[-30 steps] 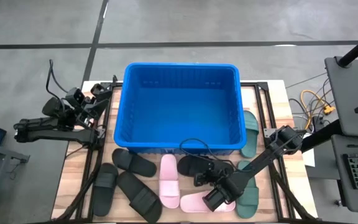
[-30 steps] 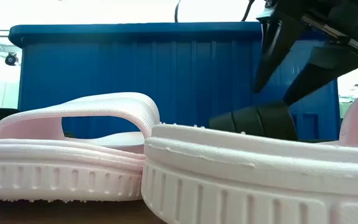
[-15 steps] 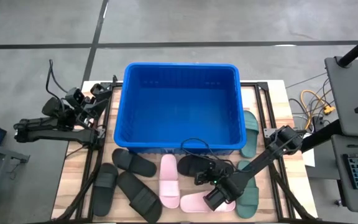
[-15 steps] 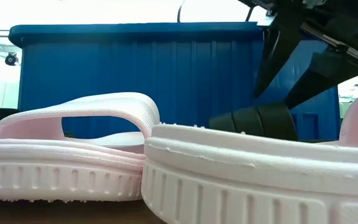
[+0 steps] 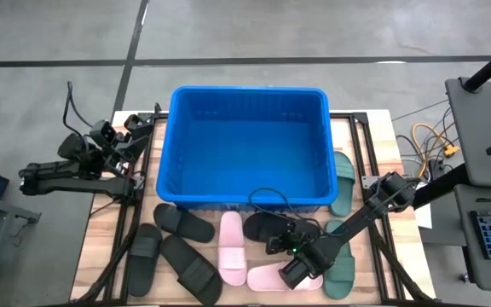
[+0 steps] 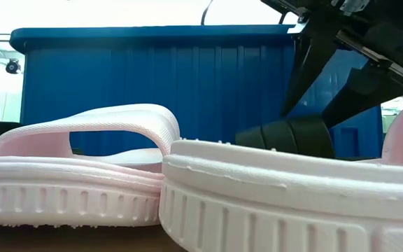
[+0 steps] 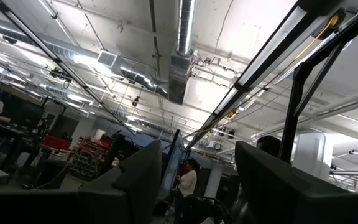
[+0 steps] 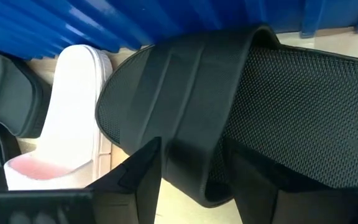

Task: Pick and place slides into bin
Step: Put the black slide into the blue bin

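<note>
The right gripper [image 5: 281, 241] hangs over a black slide [image 8: 229, 118] near the desk's front edge, fingers apart on either side of its strap and not clamped. The other slides (black, pink, green) lie along the front and right edges. The blue bin [image 5: 247, 198] stands mid-desk. The left gripper [image 7: 197, 180] waits at the left edge, fingers apart.

Pink slides [image 6: 187, 189] up close; blue bin [image 6: 159, 84] behind; claw [image 6: 324, 91] spread above black slide [image 6: 289, 134]
</note>
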You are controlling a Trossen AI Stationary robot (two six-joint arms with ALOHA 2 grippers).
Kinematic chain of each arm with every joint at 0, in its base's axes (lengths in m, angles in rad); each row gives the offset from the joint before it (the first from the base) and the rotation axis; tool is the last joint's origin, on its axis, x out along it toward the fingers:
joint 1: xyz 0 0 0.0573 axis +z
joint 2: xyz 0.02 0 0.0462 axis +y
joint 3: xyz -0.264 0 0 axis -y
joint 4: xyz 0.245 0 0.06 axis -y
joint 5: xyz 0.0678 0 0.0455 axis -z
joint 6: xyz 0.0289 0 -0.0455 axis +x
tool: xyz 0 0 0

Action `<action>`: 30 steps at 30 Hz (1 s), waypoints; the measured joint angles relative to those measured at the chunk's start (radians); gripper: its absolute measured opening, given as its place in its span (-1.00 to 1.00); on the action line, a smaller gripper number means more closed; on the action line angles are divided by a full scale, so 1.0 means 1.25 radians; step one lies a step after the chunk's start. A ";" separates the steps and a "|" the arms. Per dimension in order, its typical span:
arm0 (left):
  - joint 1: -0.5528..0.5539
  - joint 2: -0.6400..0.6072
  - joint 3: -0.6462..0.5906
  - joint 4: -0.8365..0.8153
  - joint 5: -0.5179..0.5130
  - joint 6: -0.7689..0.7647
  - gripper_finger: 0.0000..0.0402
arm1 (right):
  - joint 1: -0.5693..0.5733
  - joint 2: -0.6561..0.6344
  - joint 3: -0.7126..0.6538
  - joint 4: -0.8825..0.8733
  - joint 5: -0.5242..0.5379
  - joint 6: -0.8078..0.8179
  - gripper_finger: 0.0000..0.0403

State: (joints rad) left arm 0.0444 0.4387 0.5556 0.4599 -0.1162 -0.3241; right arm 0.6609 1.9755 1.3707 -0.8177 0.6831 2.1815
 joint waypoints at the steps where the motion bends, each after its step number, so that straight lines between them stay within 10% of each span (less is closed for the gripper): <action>1: 0.000 0.000 0.000 0.000 0.000 0.000 -0.06 | 0.000 0.000 -0.002 0.002 0.001 0.000 -0.21; 30: 0.000 0.000 0.000 -0.001 0.000 -0.001 -0.06 | 0.000 -0.001 -0.039 0.078 0.044 0.011 -0.60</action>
State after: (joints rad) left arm 0.0441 0.4381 0.5556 0.4591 -0.1158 -0.3252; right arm 0.6609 1.9739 1.3216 -0.7200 0.7376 2.1958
